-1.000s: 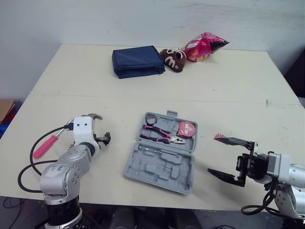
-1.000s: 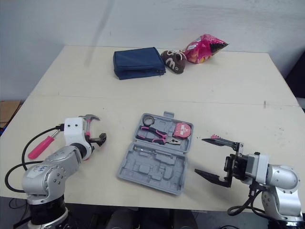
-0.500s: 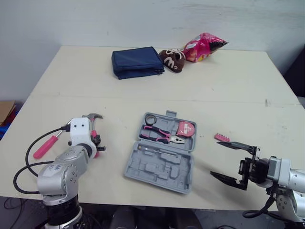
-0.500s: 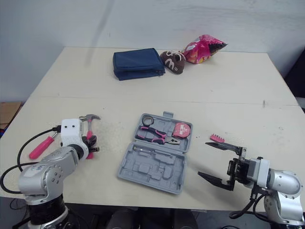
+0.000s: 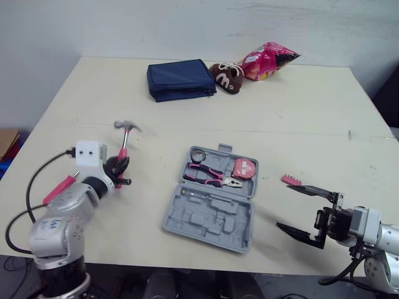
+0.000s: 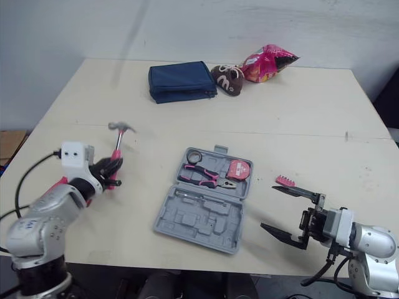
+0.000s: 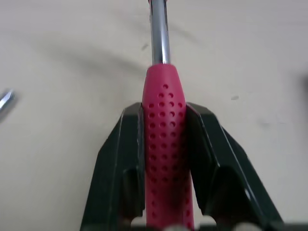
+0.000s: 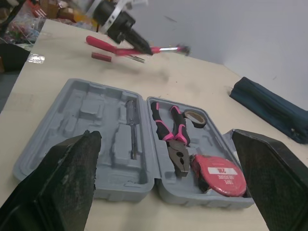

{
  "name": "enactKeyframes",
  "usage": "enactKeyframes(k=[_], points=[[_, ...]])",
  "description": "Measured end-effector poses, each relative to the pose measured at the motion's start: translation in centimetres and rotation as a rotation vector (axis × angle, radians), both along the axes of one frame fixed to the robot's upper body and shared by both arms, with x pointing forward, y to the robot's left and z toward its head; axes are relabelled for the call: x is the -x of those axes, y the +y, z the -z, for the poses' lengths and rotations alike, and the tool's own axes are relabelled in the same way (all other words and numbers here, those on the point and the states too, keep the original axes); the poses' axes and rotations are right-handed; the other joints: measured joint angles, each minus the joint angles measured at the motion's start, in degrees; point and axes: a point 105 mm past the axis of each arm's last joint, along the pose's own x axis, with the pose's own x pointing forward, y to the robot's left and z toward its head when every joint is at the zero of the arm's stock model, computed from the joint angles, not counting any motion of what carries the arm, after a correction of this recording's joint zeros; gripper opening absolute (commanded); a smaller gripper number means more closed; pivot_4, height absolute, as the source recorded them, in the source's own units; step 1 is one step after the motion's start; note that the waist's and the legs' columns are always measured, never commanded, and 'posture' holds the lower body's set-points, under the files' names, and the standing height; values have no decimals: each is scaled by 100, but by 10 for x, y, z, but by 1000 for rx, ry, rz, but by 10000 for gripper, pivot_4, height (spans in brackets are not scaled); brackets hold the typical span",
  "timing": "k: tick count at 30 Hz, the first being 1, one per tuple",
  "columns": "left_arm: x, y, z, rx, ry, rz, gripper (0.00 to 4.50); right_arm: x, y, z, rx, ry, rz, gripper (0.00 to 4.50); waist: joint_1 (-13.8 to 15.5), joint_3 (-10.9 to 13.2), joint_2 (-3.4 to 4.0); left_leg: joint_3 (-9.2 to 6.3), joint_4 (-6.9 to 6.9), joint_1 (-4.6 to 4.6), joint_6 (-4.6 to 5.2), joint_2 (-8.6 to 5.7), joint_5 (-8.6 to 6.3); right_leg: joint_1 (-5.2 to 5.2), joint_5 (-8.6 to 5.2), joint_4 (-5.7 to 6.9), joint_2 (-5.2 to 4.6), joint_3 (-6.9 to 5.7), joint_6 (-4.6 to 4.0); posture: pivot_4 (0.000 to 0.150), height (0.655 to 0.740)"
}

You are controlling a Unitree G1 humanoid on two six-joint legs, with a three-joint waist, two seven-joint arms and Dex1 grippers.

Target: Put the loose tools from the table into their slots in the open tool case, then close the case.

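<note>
The left pincer (image 6: 107, 171) grips the hammer (image 6: 117, 148) by its pink handle, at nine o'clock from the open tool case (image 6: 198, 217).

Hammer (image 7: 163, 139): dimpled pink grip, probably rubber; glossy metal shaft

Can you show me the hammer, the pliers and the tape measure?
hammer (image 7: 163, 142): left wrist view, its pink grip.
pliers (image 5: 212, 177): left eye view, its handles.
tape measure (image 5: 242, 168): left eye view, red face.

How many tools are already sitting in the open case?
4: a tape roll, pink-handled pliers and a red tape measure in the far half, a metal shaft in the near half. Small bits may be hidden.
</note>
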Motion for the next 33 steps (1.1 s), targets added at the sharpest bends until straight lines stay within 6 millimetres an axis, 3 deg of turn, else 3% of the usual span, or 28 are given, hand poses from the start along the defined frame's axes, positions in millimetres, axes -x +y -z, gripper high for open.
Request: enactKeyframes(k=[4,6,10,13,18,22,33], points=[[10,-32,-28,-108,-105,358,5784,-3,0,-3,24,-12,1,45000,5,1,1,0,-1,0,2,0,-1,3,0,-8,1,-2,0,1500,7400],[17,-51,-31,-161,-111,545,5784,-5,-1,-6,37,-20,4,45000,2,2,3,1,-1,0,2,0,0,4,0,-7,1,-1,0,1500,7400],[49,-93,-29,-329,-112,1038,5784,-8,1,-15,51,-22,5,45000,2,5,7,3,-5,-2,2,1,0,0,0,-10,5,-1,0,1500,7400],[64,-109,-27,-409,-107,1258,5784,-6,3,-19,71,-14,-5,45000,-11,7,14,6,-4,-1,4,2,1,1,0,-10,9,3,0,1500,7400],[68,-123,1,-600,58,1432,5784,8,10,-17,75,55,-25,45000,6,9,16,5,3,-2,7,6,1,2,1,-11,47,17,2,1500,7400],[59,-134,25,-711,139,1430,5784,15,13,-15,76,89,-29,45000,1,11,12,5,7,-9,13,14,-1,-2,4,-17,73,35,9,1500,7400],[47,-155,43,-788,211,1390,5784,25,5,-2,53,130,29,45000,9,12,13,3,11,-10,12,22,2,-5,3,-11,73,36,6,1500,7400]])
